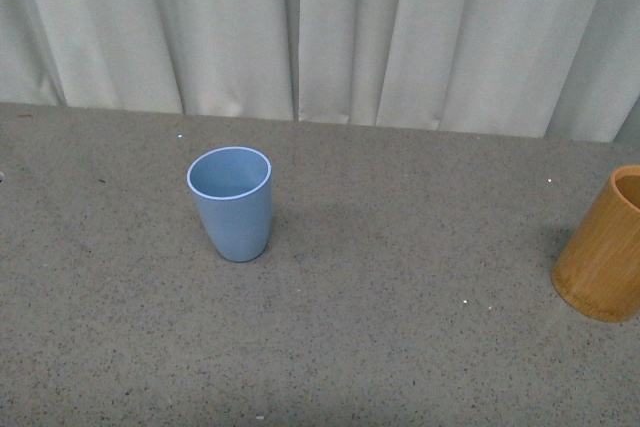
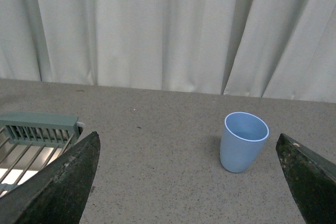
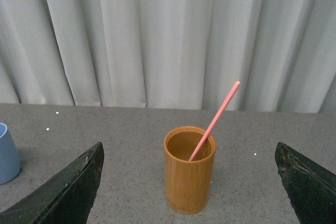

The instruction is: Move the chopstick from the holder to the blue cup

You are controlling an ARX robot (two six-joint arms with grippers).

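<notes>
Left gripper [image 2: 188, 136], right gripper [image 3: 188, 145] agape, empty | chopstick [image 3: 216, 118] in holder [image 3: 189, 182]: right wrist view only

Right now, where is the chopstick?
The chopstick leans inside the holder, which sits at the front view's far right edge, well right of the blue cup.

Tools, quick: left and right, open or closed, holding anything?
Left tool: open, holding nothing.
Right tool: open, holding nothing; the chopstick leans in the holder.
</notes>
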